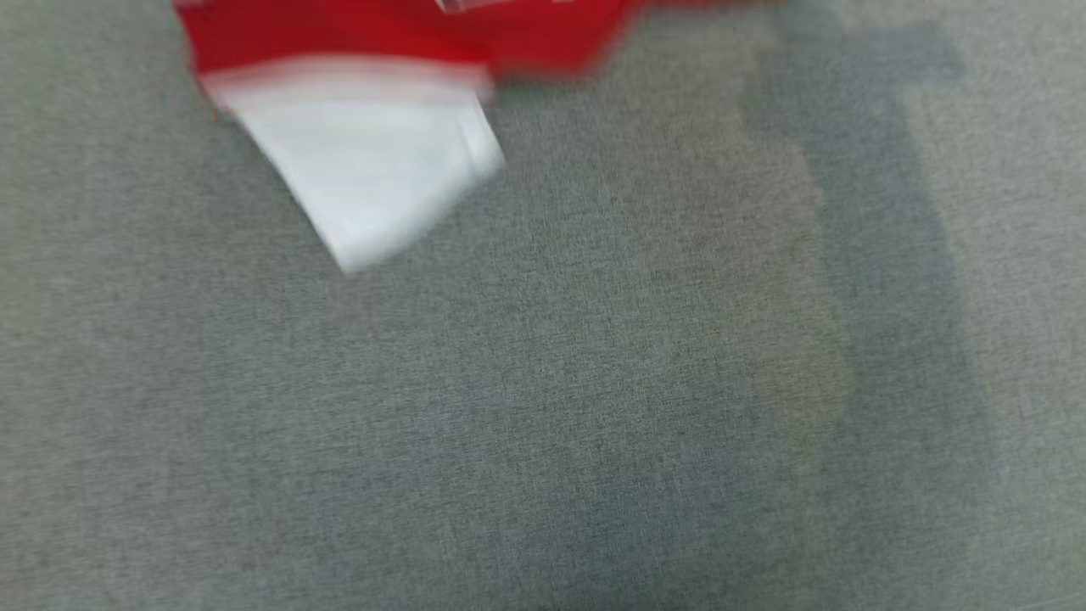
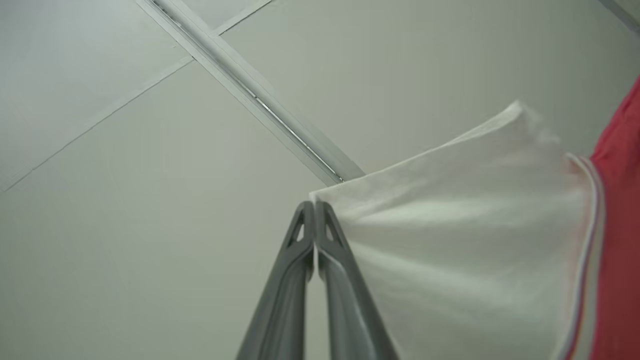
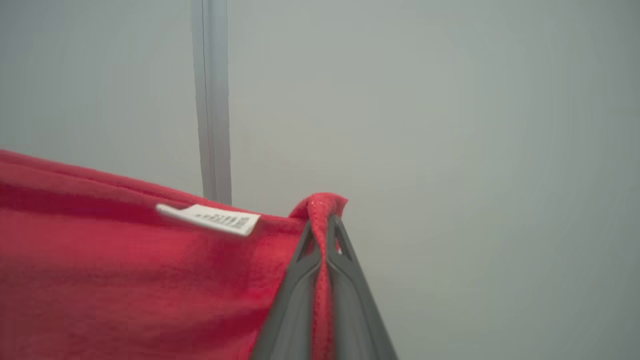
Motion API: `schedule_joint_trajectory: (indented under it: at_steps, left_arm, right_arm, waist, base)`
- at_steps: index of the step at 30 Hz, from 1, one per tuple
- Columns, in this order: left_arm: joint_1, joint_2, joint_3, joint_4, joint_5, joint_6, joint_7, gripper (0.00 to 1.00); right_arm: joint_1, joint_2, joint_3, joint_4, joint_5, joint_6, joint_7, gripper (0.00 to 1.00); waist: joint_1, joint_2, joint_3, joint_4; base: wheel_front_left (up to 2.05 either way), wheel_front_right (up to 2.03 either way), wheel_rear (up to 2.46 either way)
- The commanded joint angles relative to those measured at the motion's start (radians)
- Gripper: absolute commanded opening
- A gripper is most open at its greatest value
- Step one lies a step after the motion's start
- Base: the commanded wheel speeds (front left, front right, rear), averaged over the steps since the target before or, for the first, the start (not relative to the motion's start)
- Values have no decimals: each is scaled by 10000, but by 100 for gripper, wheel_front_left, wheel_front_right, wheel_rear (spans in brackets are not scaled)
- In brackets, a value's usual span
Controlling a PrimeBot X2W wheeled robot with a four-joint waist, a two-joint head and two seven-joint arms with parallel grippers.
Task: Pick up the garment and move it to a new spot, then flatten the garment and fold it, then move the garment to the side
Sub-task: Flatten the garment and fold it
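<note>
Though the head view is blurred, the garment (image 1: pixel 382 34) shows at its top edge: red cloth, with a white sleeve (image 1: pixel 373 170) reaching down left of centre over a grey woven surface (image 1: pixel 594 424). Whether the sleeve touches that surface cannot be told. A darker shadow (image 1: pixel 891 255) runs down the surface on the right.

In the left wrist view the left hand (image 2: pixel 314 205) is closed, its two dark fingers pressed together on a corner of the white sleeve's edge. The sleeve spreads to the right of the fingers as far as a thin striped band (image 2: pixel 585 240), with red cloth beyond it. Behind are pale panels crossed by a rail (image 2: pixel 250 85).

In the right wrist view the right hand (image 3: pixel 322 220) is closed on a fold of the red cloth, which pokes out just above the fingertips. The rest of the red cloth stretches away to the left. A small white label (image 3: pixel 210 218) sits at the cloth's upper edge, near the fingers.
</note>
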Motion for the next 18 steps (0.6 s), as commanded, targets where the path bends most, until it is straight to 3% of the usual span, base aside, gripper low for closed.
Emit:
schedule_joint_trajectory:
  at_steps: [1,7,12,18]
  left_arm:
    - [-758,-113,131,128,468,13,-3,0]
    - [-1930,-582,1025,-552,1416,446,-3,0]
    - [17,-595,1523,-1588,1220,324,-4,0]
    - [3936,-805,2395,-3253,918,282,-5,0]
  right_arm:
    - [-570,25,-214,302,-339,-7,-404,0]
    - [-1994,337,-890,1407,-1712,-7,-1888,0]
    - [-1250,632,-1117,1968,-2194,-7,-2387,0]
    - [895,720,-1511,1965,-2162,-7,-2484,0]
  waist:
    - [0,0,572,-116]
    - [0,0,1338,145]
    - [0,0,1689,482]
    - [0,0,1651,817]
  base:
    - [0,0,0]
    - [0,0,0]
    - [0,0,0]
    - [0,0,0]
